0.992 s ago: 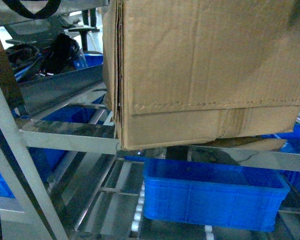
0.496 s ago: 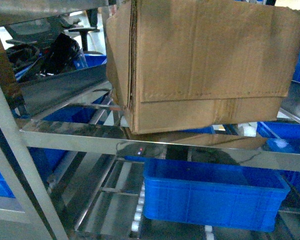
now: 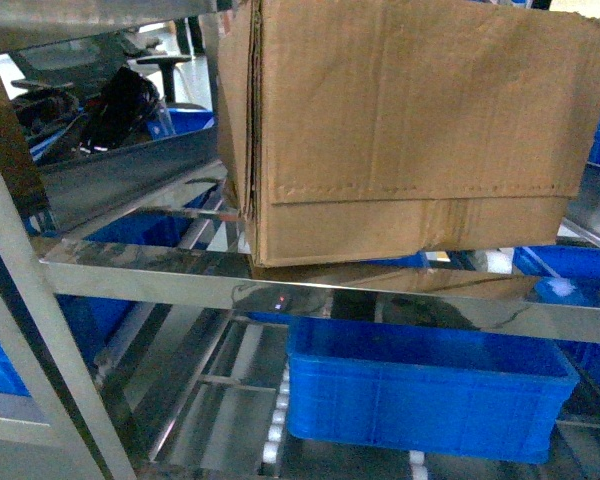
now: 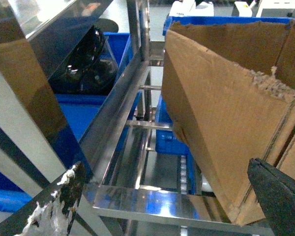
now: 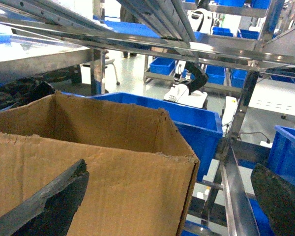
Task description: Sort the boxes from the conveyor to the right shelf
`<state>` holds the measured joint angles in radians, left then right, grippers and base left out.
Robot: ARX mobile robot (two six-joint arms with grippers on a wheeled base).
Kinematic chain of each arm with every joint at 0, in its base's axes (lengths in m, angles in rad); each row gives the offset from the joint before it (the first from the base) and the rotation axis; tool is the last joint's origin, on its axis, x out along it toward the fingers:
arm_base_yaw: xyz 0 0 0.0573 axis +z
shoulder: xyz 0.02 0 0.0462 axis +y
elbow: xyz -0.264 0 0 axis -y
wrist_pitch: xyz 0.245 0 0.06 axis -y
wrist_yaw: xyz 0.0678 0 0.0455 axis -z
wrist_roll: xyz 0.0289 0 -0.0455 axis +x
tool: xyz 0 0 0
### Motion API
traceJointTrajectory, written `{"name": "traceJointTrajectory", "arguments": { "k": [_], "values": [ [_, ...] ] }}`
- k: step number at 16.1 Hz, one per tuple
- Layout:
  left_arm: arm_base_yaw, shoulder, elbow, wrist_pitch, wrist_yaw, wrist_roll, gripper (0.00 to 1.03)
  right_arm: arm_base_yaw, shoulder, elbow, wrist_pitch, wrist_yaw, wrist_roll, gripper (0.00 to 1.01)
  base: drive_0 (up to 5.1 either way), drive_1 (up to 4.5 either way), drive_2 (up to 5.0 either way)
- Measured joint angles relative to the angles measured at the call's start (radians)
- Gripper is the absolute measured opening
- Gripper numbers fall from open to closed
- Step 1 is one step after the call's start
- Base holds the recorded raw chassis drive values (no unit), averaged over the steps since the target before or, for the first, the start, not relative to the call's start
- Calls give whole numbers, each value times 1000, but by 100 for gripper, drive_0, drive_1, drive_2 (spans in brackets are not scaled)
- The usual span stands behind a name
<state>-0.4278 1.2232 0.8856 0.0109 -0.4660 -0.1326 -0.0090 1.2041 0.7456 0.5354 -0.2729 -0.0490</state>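
Pincer fingers frame the wrist views. The left pincer (image 4: pixel 162 167) is spread wide, with one worn finger low on the left and one black finger low on the right, and the near corner of the box (image 3: pixel 410 120) sits between them. The right pincer (image 5: pixel 169 169) is spread just as wide across the carton's torn top edge. Neither is pinching the cardboard.

Just ahead runs the front rail (image 3: pixel 280 290) of the right shelf (image 3: pixel 140 265), with a blue bin (image 3: pixel 420 400) on the tier below. A second ago the box hung close to the head camera, its bottom edge overlapping that rail. Now it has moved back and settled over the rail, on or just above the steel tier; contact cannot be told for sure.

By this reading the box is placed or nearly so, and what is left is for the arms to pull clear. The conveyor is out of sight. Farther off are more blue bins (image 5: pixel 196 123) and further racks.
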Motion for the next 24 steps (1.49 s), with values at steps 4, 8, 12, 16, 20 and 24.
{"name": "traceJointTrajectory", "arguments": {
  "k": [4, 8, 12, 16, 20, 24],
  "values": [
    [2, -2, -2, -5, 3, -51, 98, 3, -14, 0, -45, 54, 6, 95, 28, 407, -350],
    [62, -90, -226, 404, 106, 58, 76, 8, -125, -179, -7, 267, 31, 64, 28, 407, -350],
    [198, -283, -537, 575, 232, 114, 25, 9, -269, -418, 71, 271, 34, 12, 28, 407, -350],
    [287, -437, -690, 577, 318, 117, 2, 9, -406, -560, 71, 272, 34, 2, 28, 407, -350],
    [368, -581, -777, 516, 417, 118, 2, 9, -546, -644, 14, 272, 35, 2, 28, 407, -350],
    [425, -719, -830, 430, 466, 119, 2, 9, -686, -693, -77, 272, 35, 2, 28, 407, -350]
  ]
}}
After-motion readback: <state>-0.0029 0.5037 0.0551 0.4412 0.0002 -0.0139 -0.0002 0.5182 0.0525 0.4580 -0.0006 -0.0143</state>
